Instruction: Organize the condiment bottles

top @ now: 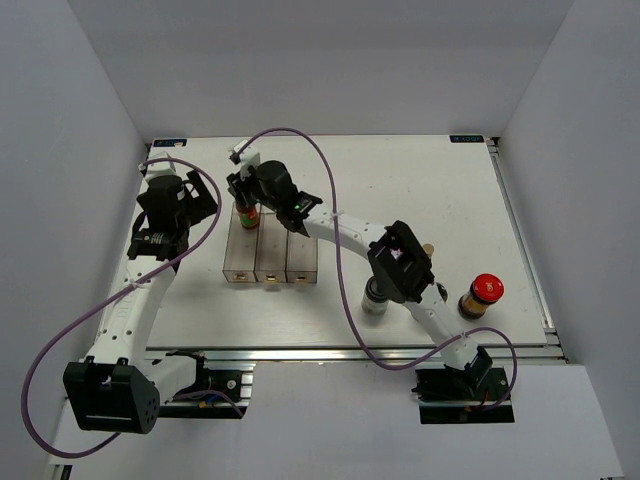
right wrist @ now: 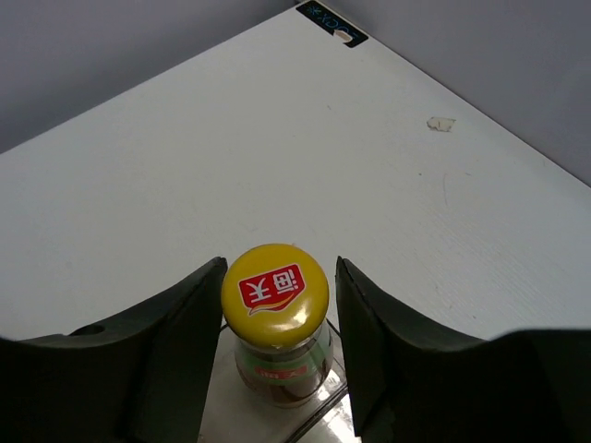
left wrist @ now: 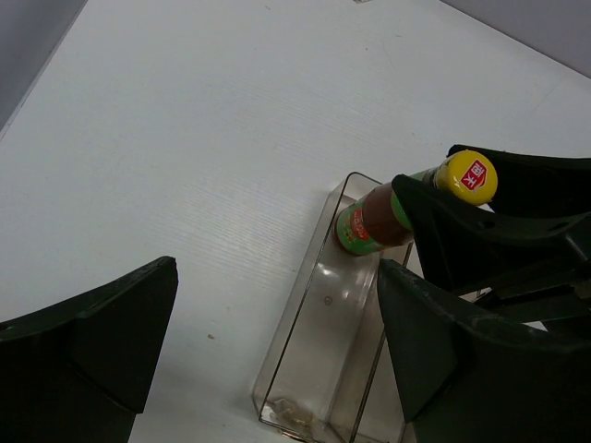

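Nearest the arm bases, on the right side of the white table (top: 400,180), a red-lidded dark jar (top: 481,295) stands upright. A white jar (top: 375,300) stands to its left, partly hidden under the right arm.

Farther back and left of centre sits a clear three-compartment tray (top: 270,262). A small yellow-capped bottle (right wrist: 275,291) stands upright at the far end of its left compartment.

The right gripper (right wrist: 280,268) reaches across the table to this bottle. Its fingers are apart, one on each side of the yellow cap, and a thin gap shows on one side.

The left gripper (left wrist: 268,314) hangs above the table just left of the tray. Its fingers are spread wide and hold nothing.
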### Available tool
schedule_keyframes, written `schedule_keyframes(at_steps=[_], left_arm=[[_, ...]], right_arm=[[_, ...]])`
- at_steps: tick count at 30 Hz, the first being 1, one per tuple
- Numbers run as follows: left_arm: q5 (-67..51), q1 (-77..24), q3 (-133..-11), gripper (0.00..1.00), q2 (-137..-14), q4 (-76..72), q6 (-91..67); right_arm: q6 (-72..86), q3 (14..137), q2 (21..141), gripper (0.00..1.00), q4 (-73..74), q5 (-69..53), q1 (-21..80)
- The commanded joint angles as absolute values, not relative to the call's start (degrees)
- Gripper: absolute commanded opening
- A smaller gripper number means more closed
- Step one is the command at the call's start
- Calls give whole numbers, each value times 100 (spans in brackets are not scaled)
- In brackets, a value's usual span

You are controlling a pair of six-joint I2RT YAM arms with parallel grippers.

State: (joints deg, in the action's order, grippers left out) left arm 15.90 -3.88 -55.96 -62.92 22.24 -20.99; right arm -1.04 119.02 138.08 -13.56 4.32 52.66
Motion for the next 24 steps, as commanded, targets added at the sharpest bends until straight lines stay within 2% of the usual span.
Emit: schedule_keyframes(at_steps=[1,6,8,10,15,19,22,24], left_arm=[[1652,-404,-5599,98,-6214,2188,-2109],[1652,-413,-5616,98,-6153,2215,-2101],[1626,-404,-5616,98,-6126,2224,-2101],[1609,-404,-5625,98,-6091,2241,-2101],[1547,-413,-5704,98,-5959,2320,-2083],[1267,-413,-5748,98,-5784,2294,-2039],[389,-404,-5766,98,-5722,2049,-1872],[-603,-431,-5783,98,-5800,1821,-1749]], right_arm=[[-185,11874,13228,57,-2110,466,5361],[-123,11856,12930,77,-1952,396,5370],[-88,11874,12841,79,-1820,413,5370],[-88,11857,12666,87,-1741,448,5379],[-96,11567,11956,89,-1276,966,5370],[-132,10795,11102,89,-819,1729,5265],[306,9995,10276,89,-92,2195,4914],[945,9330,9582,89,402,2285,4423]])
